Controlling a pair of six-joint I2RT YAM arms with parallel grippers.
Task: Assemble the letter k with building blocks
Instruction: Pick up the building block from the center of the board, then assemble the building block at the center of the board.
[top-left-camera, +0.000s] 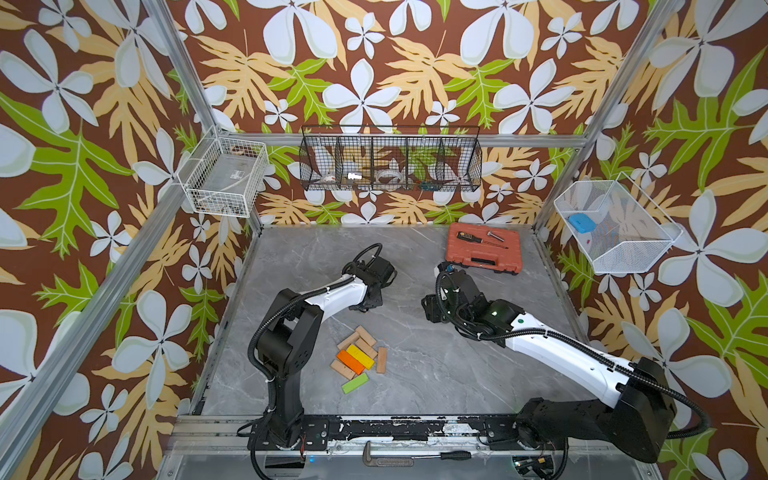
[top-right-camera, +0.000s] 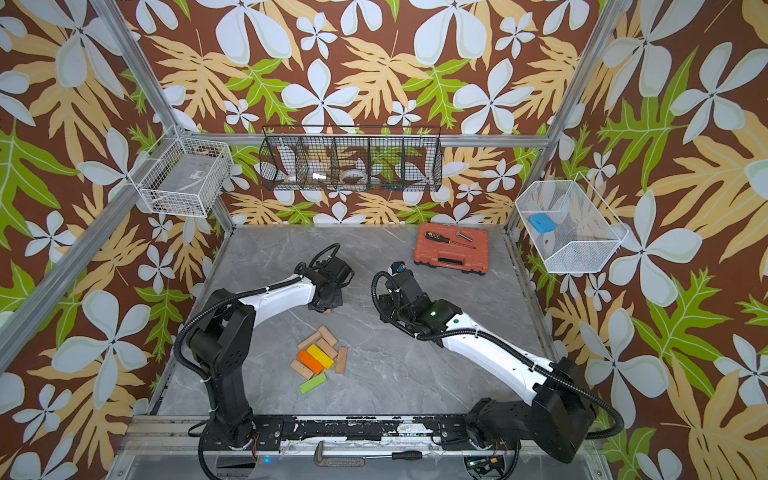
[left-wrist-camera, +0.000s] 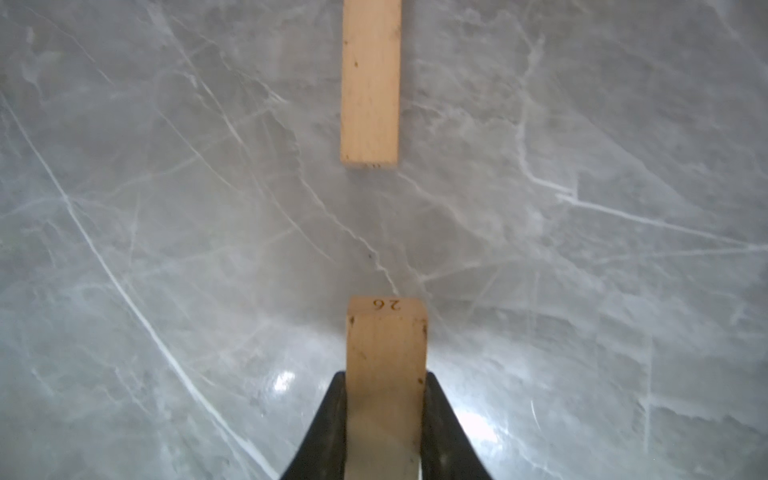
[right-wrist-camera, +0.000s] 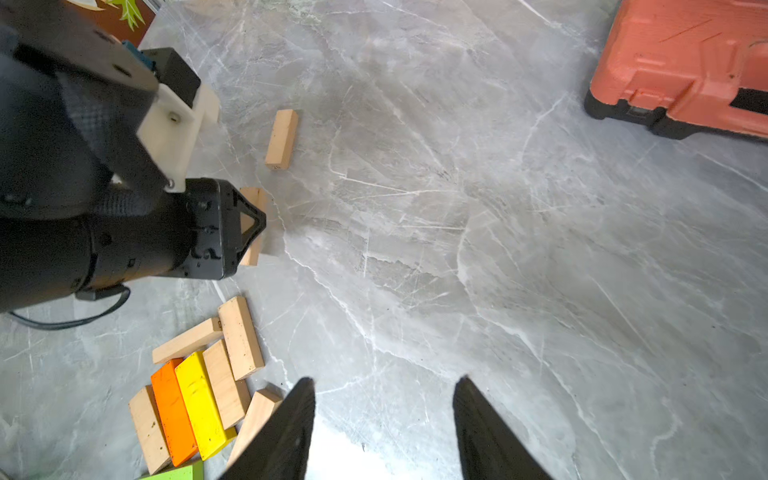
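The left end effector (left-wrist-camera: 384, 374) is squeezed tight on a plain wooden block (left-wrist-camera: 386, 345). The right end effector (right-wrist-camera: 384, 380) hangs with its jaws apart. The left arm (top-left-camera: 332, 295) and the right arm (top-left-camera: 552, 345) both reach forward.

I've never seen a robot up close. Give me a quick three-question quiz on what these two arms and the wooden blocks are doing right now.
1. True or false: the left gripper is shut on a plain light-wood rectangular block.
2. That held block and the second plain wood block lying ahead of it on the grey marble table are: A touching, B apart, C stacked.
3. Fill in: the right gripper stands ___ and holds nothing.
Key: 1 true; 2 B; 3 open.
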